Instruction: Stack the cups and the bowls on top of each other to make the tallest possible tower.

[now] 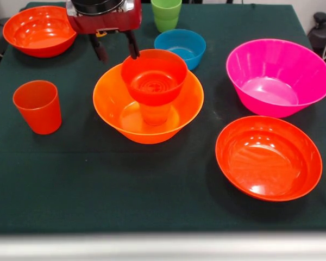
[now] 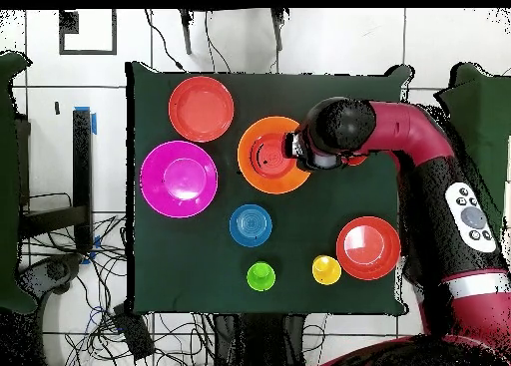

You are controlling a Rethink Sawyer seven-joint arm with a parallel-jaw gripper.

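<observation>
One small red-orange bowl (image 1: 154,76) sits on an upright orange cup (image 1: 155,113) inside my large orange bowl (image 1: 114,103). My claw (image 1: 115,48) hangs spread wide, one finger just above the small bowl's rim.

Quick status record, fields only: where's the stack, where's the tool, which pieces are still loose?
stack: small red-orange plastic bowl atop an orange plastic cup, upright inside the large orange plastic bowl
tool: fingers above the small bowl's left rim, open
loose cups: red-orange plastic cup, green plastic cup, yellow plastic cup
loose bowls: small blue plastic bowl, large magenta plastic bowl, two wide red-orange plastic bowls
</observation>
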